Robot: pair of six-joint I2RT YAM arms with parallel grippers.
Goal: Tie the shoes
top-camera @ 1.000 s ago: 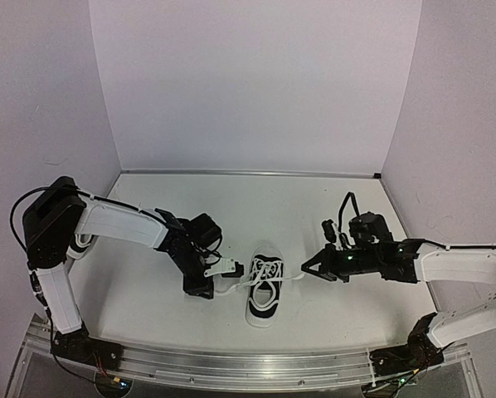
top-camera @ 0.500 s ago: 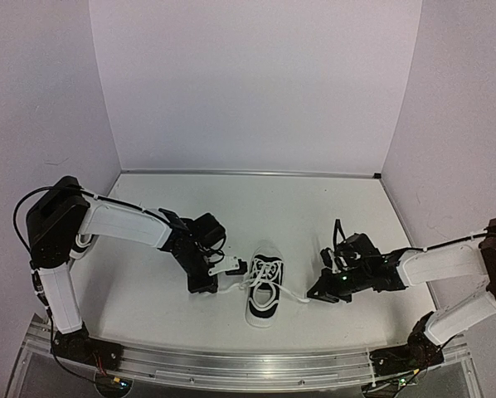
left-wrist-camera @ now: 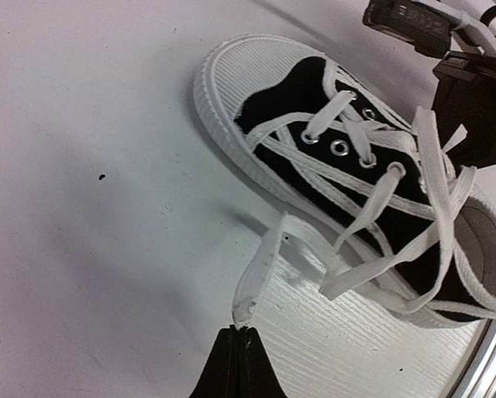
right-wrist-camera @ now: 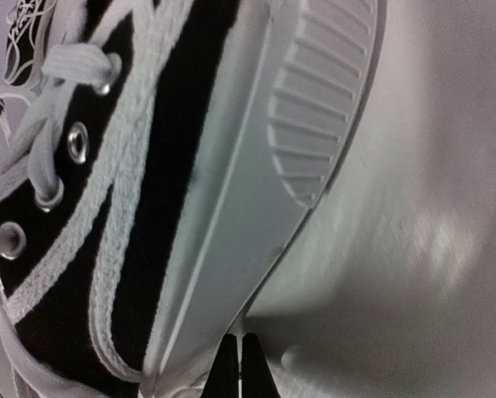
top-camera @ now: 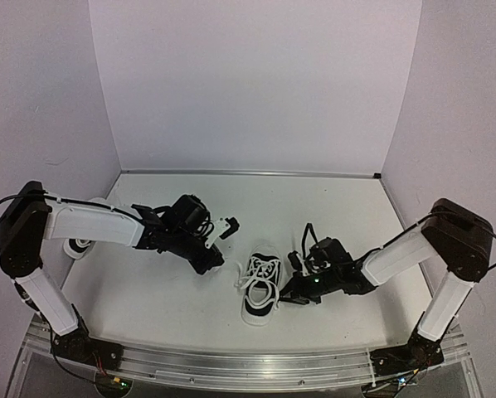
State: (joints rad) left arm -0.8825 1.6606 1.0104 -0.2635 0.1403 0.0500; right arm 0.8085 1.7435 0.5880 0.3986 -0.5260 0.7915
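One black-and-white shoe (top-camera: 261,290) lies in the middle of the table with its white laces loose; the left wrist view shows its toe (left-wrist-camera: 298,99) and the right wrist view its white sole (right-wrist-camera: 231,207). My left gripper (top-camera: 218,267) (left-wrist-camera: 243,330) is just left of it, shut on the tip of one lace (left-wrist-camera: 260,265). Pressed against the shoe's right side, my right gripper (top-camera: 288,294) (right-wrist-camera: 239,344) is shut with a thin white sliver of lace between its tips. The second shoe (top-camera: 72,247) is mostly hidden behind the left arm at far left.
White walls close in the table at the back and on both sides. A metal rail (top-camera: 248,365) runs along the near edge, carrying both arm bases. The right arm's black wrist (left-wrist-camera: 472,99) shows just beyond the shoe in the left wrist view.
The left gripper has shut on the lace tip and drawn back. The right gripper has moved left from beside the shoe until it sits against it, slackening its lace.
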